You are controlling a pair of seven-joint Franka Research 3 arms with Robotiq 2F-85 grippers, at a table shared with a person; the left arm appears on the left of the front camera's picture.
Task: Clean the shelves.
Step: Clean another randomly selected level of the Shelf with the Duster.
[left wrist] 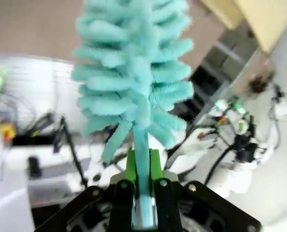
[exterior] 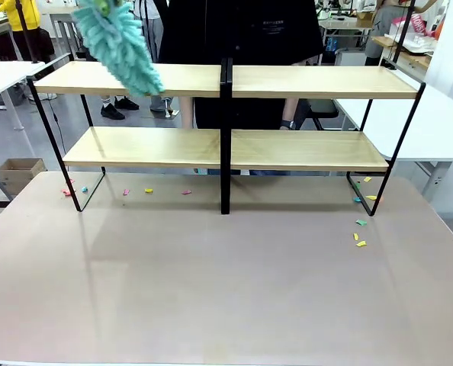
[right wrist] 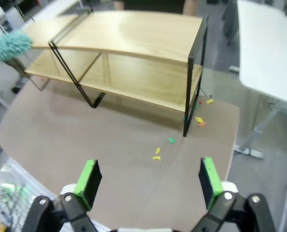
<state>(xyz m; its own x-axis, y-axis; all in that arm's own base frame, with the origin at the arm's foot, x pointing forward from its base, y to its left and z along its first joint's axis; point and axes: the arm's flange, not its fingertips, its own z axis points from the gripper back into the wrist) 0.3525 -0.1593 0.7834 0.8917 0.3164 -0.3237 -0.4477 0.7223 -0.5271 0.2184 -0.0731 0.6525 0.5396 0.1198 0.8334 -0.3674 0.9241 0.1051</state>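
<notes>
The shelves (exterior: 310, 81) stand across the far half of the table, four light-wood boards in a black frame with a central post. A fluffy teal duster (exterior: 120, 42) slants down from the top left, its tip in the air in front of the upper left board near the middle. In the left wrist view my left gripper (left wrist: 143, 169) is shut on the duster's handle, the duster (left wrist: 134, 72) rising above the green pads. My right gripper (right wrist: 148, 176) hangs open and holds nothing above the table's right part, facing the right end of the shelves (right wrist: 134, 34). The duster's tip (right wrist: 6, 46) shows at the far left there.
Small coloured paper scraps (exterior: 360, 232) lie on the table by the rack's right foot, and more scraps (exterior: 127, 191) lie under its left side. A person in black (exterior: 242, 30) stands behind the shelves. White tables (exterior: 440, 122) flank the scene. A cardboard box (exterior: 19, 171) sits on the floor at left.
</notes>
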